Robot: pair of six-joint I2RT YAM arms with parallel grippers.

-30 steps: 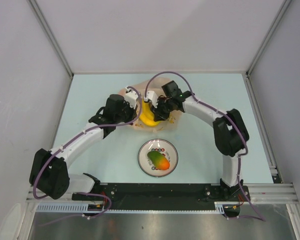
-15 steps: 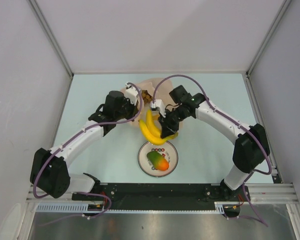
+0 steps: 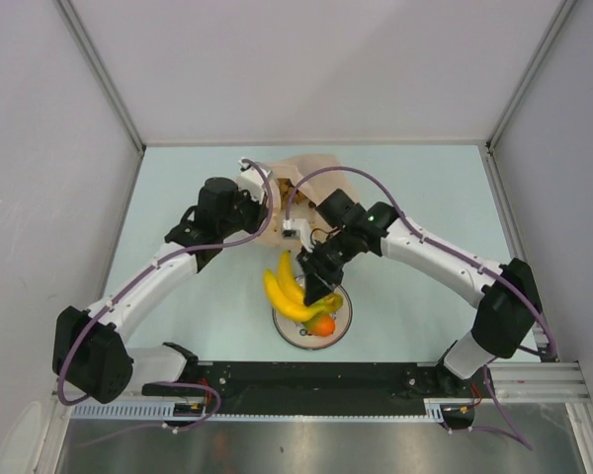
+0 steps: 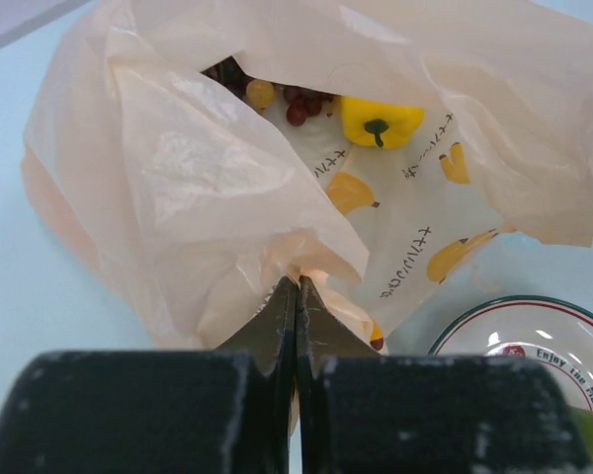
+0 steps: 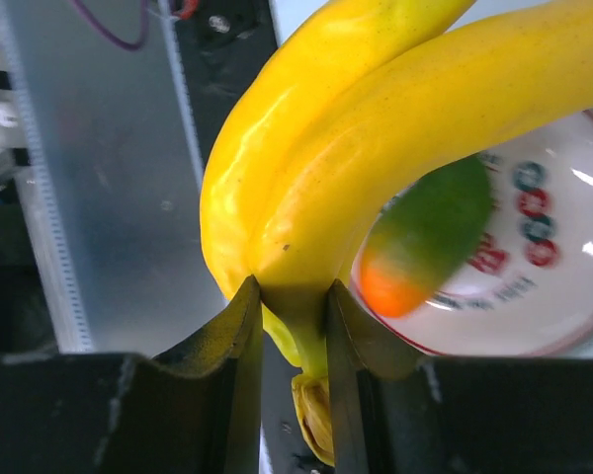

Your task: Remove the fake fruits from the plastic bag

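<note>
Where the right wrist view is sharp, the right gripper (image 5: 295, 296) is seen pinching the stem end of the yellow banana bunch (image 5: 376, 128), one finger (image 5: 239, 331) on either side and both touching the fruit. From overhead the bunch is wholly outside the plastic bag (image 3: 311, 170), held over the far-left part of the round white plate (image 3: 349, 308) and overlapping its rim. The green-red mango (image 5: 425, 237) lies on the plate, its orange end toward the arm bases. Whether the bananas touch it cannot be told, since the bunch hides most of it from above.

The left gripper (image 4: 296, 288) is pressed together on a fold of the bag, the thin film gathered between the closed tips at the bag's near edge. The bag sits on the pale blue table (image 3: 168, 188), beyond the plate and just beside it, its mouth gaping toward the left wrist camera. Inside, a yellow pepper-like piece (image 4: 381, 120) with a green stem rests near the far wall, and dark red and purple grapes (image 4: 301, 103) lie immediately to its left in that view, one paler yellowish grape among them. Printed yellow banana marks and small lettering show on the translucent pale-orange film below the pepper piece. Red lettering is visible on the plate's face.
</note>
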